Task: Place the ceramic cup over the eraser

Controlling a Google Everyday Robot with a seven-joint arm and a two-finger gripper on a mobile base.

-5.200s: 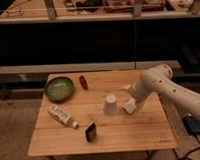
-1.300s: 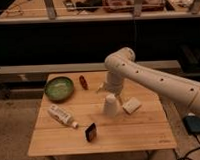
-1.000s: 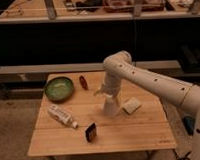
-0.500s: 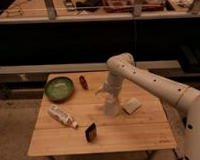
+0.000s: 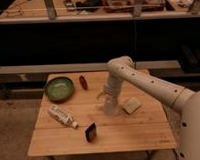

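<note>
The white ceramic cup (image 5: 110, 108) stands on the wooden table (image 5: 131, 130), near its middle. My gripper (image 5: 109, 97) hangs straight down from the white arm and sits right on top of the cup, covering its upper part. The eraser (image 5: 91, 132), a small black block, stands near the front edge of the table, to the front left of the cup and apart from it.
A green bowl (image 5: 59, 88) sits at the back left. A small dark red object (image 5: 83, 81) lies beside the bowl. A white labelled tube (image 5: 63, 116) lies at the left. A flat whitish square pad (image 5: 131, 105) lies just right of the cup.
The arm has swung in from the right to above the cup, and the gripper has come down onto the cup. The cup and the eraser have not moved.
</note>
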